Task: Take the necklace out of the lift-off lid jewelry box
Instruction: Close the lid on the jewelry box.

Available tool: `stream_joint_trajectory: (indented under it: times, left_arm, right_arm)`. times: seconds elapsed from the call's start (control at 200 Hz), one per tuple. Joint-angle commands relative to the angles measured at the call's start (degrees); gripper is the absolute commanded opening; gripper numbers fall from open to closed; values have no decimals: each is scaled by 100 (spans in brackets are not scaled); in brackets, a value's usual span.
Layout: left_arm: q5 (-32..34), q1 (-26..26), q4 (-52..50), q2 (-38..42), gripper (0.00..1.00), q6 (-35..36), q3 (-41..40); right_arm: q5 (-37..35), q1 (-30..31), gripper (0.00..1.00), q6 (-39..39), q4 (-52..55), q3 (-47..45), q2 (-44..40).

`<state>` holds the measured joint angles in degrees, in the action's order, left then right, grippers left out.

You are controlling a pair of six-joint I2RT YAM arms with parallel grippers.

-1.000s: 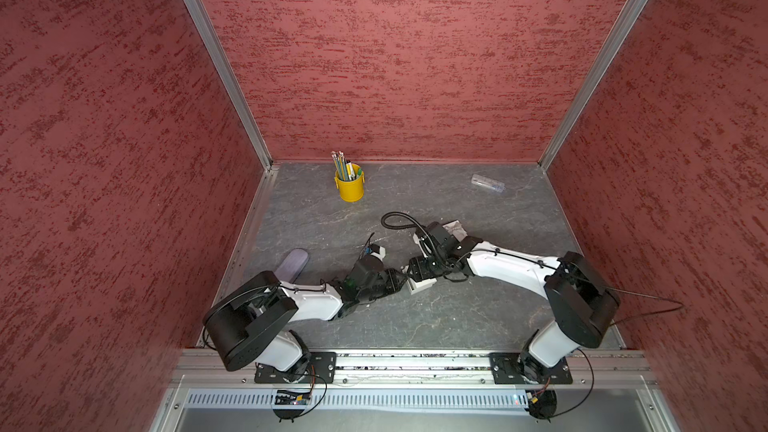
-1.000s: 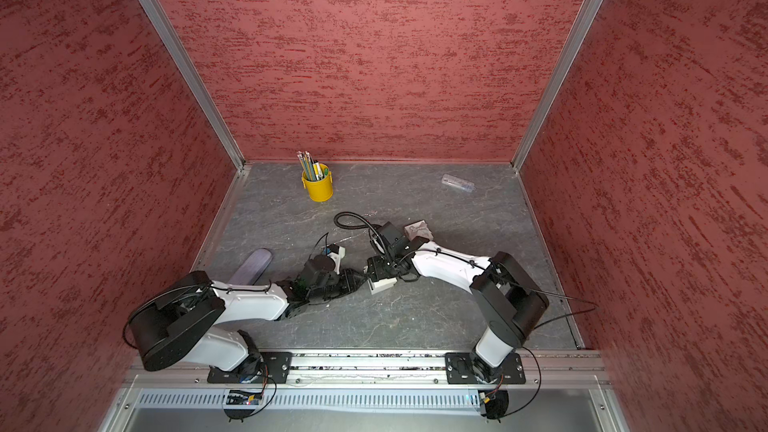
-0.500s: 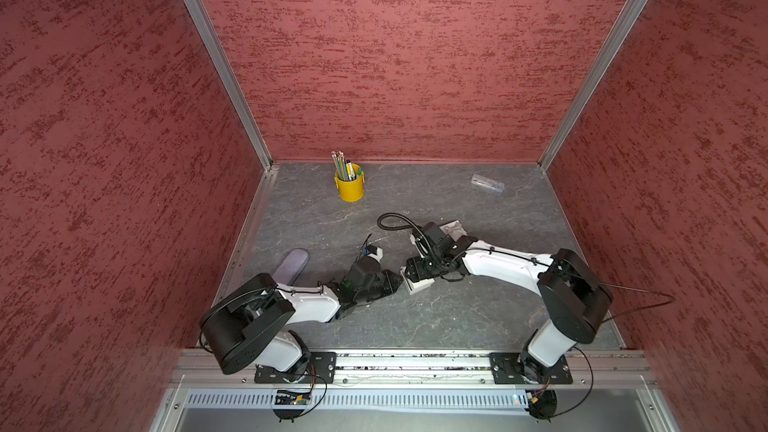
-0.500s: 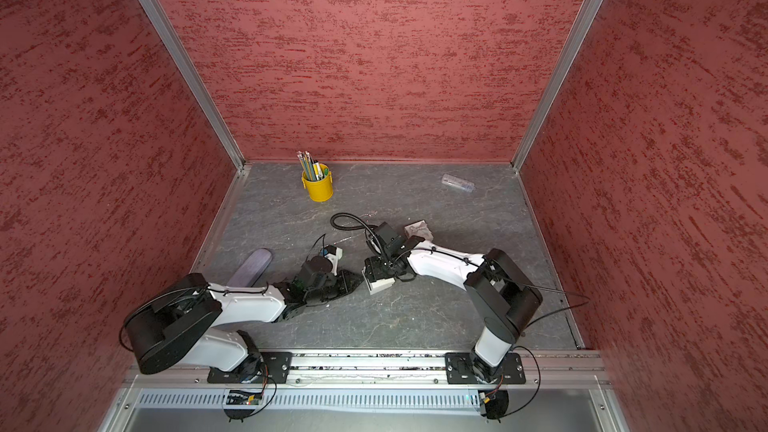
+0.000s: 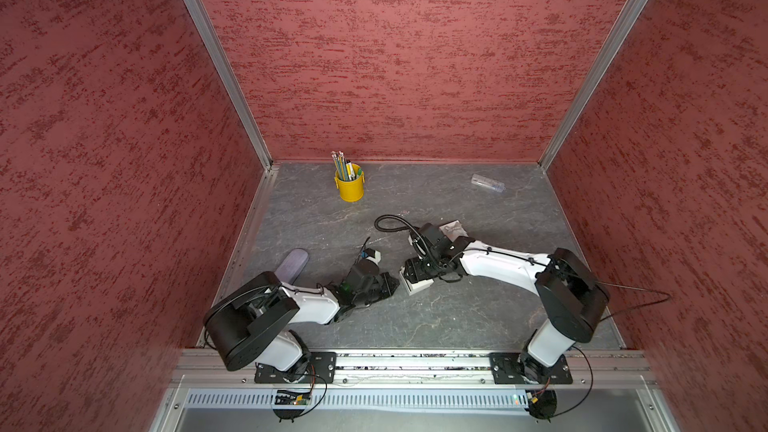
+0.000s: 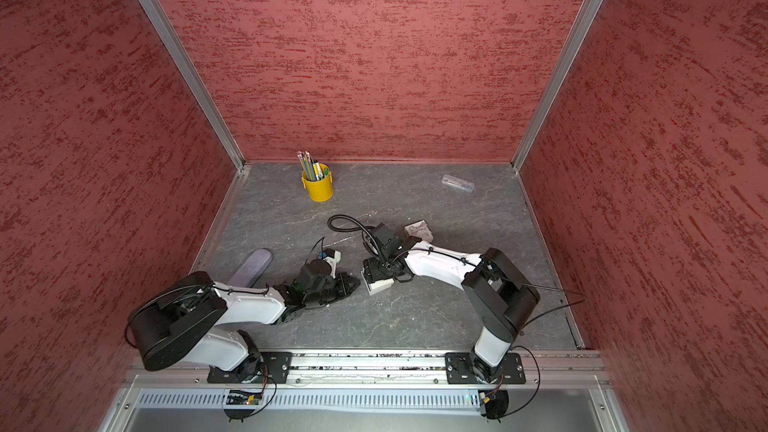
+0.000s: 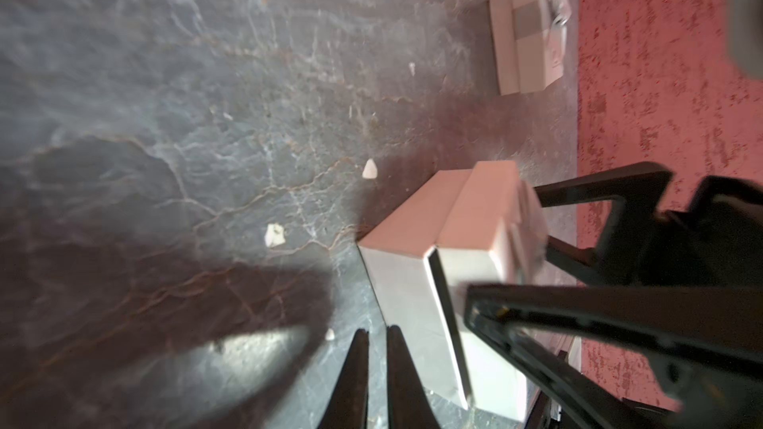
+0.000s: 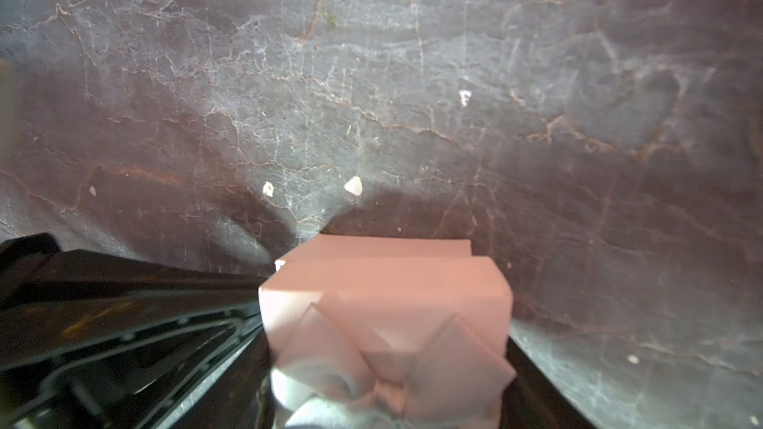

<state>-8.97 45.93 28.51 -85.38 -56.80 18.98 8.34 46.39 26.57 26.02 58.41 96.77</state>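
Your right gripper [image 5: 411, 277] is clamped on the white jewelry box [image 7: 413, 266], which sits lid on near the middle of the tabletop [image 5: 457, 317], slightly toward its front edge. Your left gripper [image 7: 376, 334] lies just beside the box, fingers almost together around nothing. The necklace is hidden.

A: What stands at the back of the grey veined tabletop [image 5: 457, 317]?

B: At eleven o'clock, a yellow cup [image 5: 350, 191], upright, with pencils [image 5: 338, 164] standing in it. At one o'clock a small clear thing [image 5: 487, 183] lies flat, perhaps a tube; it is too small to tell.

A: And on the left?

B: At nine o'clock, a purple oblong [image 5: 293, 263] lies flat near the table's edge, its near end hidden.

A: Anything loose?

B: Small white scraps [image 7: 274, 235], scattered around the middle of the tabletop. Red textured walls [image 5: 415, 56] close three sides.
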Motion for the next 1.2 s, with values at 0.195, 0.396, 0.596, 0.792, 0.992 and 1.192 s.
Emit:
stream_joint_trajectory:
  times: [0.195,0.396,0.596,0.792,0.992,1.192]
  left_arm:
    - [-156,10,519,-452,11,64,349]
    - [-195,10,541,-514,11,70,404]
    - [-206,12,541,-524,11,78,420]
    - [-228,12,576,-559,11,81,453]
    - [-283,20,609,-608,11,92,518]
    - [-333,21,647,-683,11,94,571]
  right_arm:
    - [53,106,68,82,87,205,-7]
    - [363,122,69,115,-20,198,-26]
    - [724,122,69,195,-211,176,-31]
    - [809,124,69,253,-213,234,-58]
    - [122,198,68,157,343,524,92]
    - [148,320,68,182,336,601,280]
